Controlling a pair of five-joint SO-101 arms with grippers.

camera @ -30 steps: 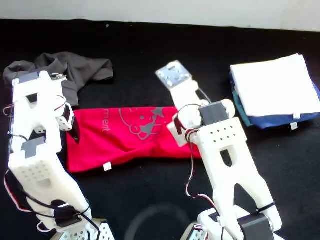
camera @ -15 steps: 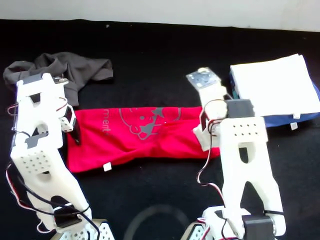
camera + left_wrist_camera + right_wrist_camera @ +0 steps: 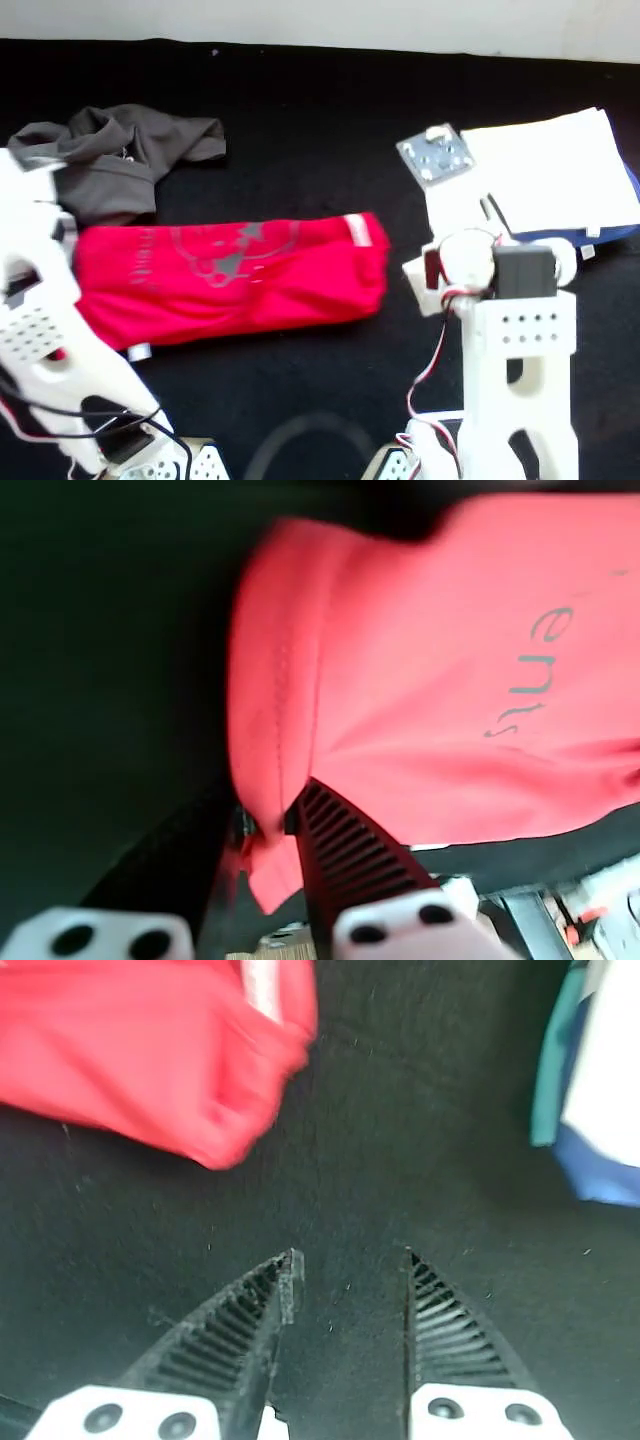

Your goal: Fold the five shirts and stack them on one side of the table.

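Dark and matte, the worktop (image 3: 300, 110) is bounded at its far edge by a pale wall. Over the last second the red shirt (image 3: 230, 275) has been dragged toward the left side. One end is now drawn up against the left arm (image 3: 40, 340) at the edge of the high view. The other end has been released and pulled away from the right arm (image 3: 515, 330), which has been swung off toward the folded stack. The left tool (image 3: 272, 815) is seen clamped on a doubled edge of the red shirt, with fabric bunched between its ribbed jaws. The right tool (image 3: 350, 1260) is held partly open over bare worktop, gripping nothing, between the shirt's loose end and the stack. It may be judged that the lengthwise fold has been made and that the shirt is being shifted or smoothed for a crosswise fold, not yet done. The red shirt is of soft, limp cloth, laid as a long band with rounded, puffy folds, a grey print and a small white tag. A grey shirt (image 3: 110, 160) is left crumpled behind it, unfolded. At the right, a white shirt (image 3: 550, 170) is laid flat and square on a blue shirt (image 3: 610, 235) and a teal shirt (image 3: 547, 1070), so three are judged stacked and two remain.
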